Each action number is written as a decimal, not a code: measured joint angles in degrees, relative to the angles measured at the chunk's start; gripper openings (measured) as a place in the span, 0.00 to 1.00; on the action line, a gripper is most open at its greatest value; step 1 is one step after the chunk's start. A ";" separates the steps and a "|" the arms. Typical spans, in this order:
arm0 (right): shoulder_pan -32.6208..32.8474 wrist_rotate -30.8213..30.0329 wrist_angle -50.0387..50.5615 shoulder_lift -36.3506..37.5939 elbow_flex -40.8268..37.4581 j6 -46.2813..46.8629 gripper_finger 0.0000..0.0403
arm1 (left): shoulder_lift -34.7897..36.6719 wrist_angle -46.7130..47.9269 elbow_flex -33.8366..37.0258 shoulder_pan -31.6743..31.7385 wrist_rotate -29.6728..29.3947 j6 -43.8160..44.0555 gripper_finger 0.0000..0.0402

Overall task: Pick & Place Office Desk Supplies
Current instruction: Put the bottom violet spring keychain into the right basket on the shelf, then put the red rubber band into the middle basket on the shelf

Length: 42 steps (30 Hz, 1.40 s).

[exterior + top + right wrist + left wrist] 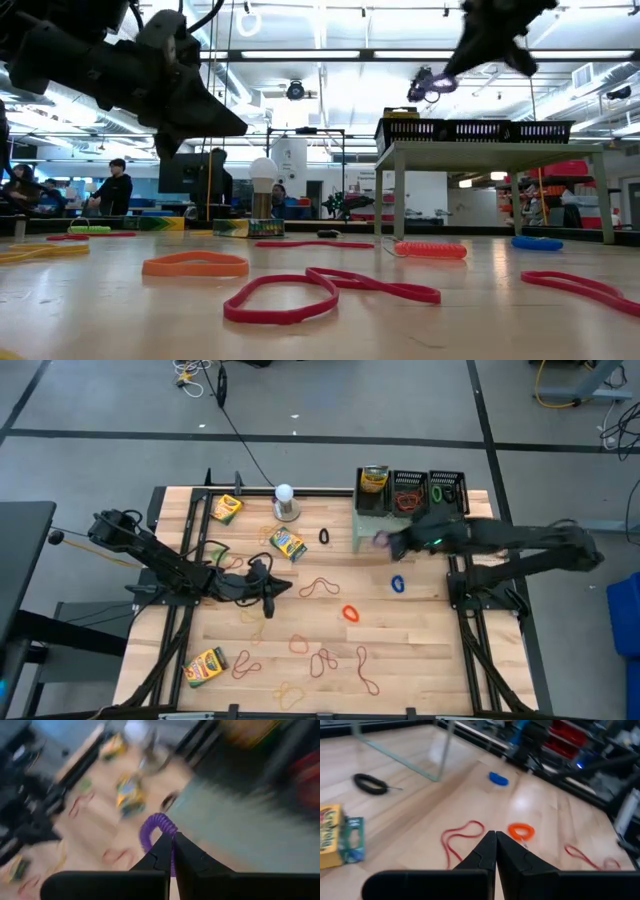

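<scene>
My right gripper [388, 543] is shut on a purple coiled rubber band [156, 829] and hangs in the air beside the pale green riser [368, 528]. The riser carries three black mesh baskets [408, 491]. One of them holds a crayon box [374, 479]. My left gripper [495, 839] is shut and empty, above the table's left middle, near a red band [455, 836] and an orange one [521, 830]. More crayon boxes [288, 544] and several loose bands lie flat on the wood. My right gripper pinches one side of the purple band's loop [170, 836] between its two fingertips. The fingers slant down from the table's right side. The rest of the loop sticks out past the tips, lifted clear of the table and higher than the baskets [432, 88].
A white ball on a metal base [285, 501] stands at the far middle. A blue band [398, 584], an orange band [350, 613] and a black one [324, 537] lie between the arms. Crayon boxes lie at the far left [226, 508] and near left [206, 666].
</scene>
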<state>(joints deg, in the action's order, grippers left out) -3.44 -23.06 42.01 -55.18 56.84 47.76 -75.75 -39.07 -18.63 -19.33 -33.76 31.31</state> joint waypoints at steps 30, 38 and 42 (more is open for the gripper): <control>-38.65 -16.73 18.72 1.89 -3.12 0.86 0.07 | 0.04 -10.64 -0.07 19.08 7.92 -9.67 0.03; -38.90 -15.85 19.26 1.92 -3.10 -0.98 0.28 | 0.04 -10.48 -0.07 20.26 9.39 -6.81 0.03; -38.90 -15.11 19.48 1.94 -1.15 -6.07 0.34 | 0.04 -11.49 -0.07 20.09 9.65 -8.16 0.03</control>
<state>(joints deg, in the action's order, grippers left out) -42.35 -38.17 61.49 -53.23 55.68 41.69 -75.70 -50.56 -18.70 0.75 -24.11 23.15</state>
